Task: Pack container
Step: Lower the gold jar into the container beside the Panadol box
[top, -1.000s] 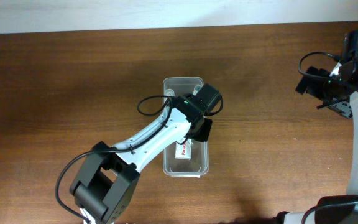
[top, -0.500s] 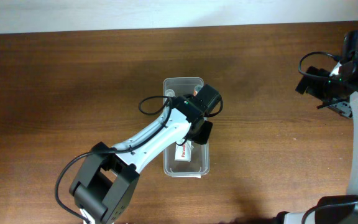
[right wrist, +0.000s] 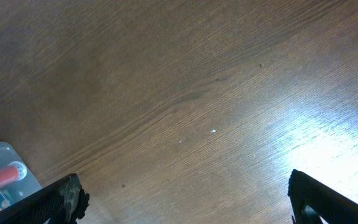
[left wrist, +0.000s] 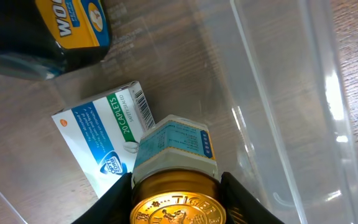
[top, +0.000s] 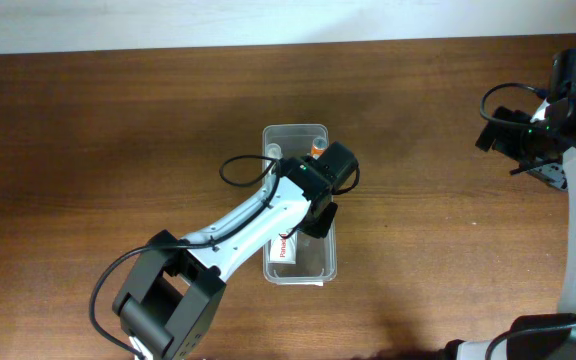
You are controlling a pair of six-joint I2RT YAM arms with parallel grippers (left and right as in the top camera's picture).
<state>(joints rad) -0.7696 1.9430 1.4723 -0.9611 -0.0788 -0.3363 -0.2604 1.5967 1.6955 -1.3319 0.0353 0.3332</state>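
Container [top: 294,130] sits mid-table on the brown wood table [top: 118,150], long axis front-to-back. L arm is stretched over it, L gripper [top: 318,214] above its mid section. On L wrist cam we see L gripper [left wrist: 176,208] jaws clamped on a small jar [left wrist: 174,146] w/ gold embossed lid, 1 finger [left wrist: 114,200] each side of the lid, both touching it. Jar is inside the container [left wrist: 291,93], clear side wall just beside it. Under it in that view: white-and-blue box [left wrist: 95,140] marked 20 caplets, flat on the container floor; jar overlaps 1 corner, can't tell if they touch. Dark item [left wrist: 73,25] w/ yellow-blue label lies further along, apart from the box. Overhead also shows a white pack [top: 288,247] w/ red print at the near end and an orange item [top: 315,149] at the far end, both inside. R arm is at the table's R edge, well apart from the container. R gripper [top: 492,132] is over bare wood; R wrist cam shows R gripper [right wrist: 184,186] jaws spread wide, nothing between them. 1 corner of the container [right wrist: 2,152] shows at that view's lower edge, orange item [right wrist: 5,174] in it.
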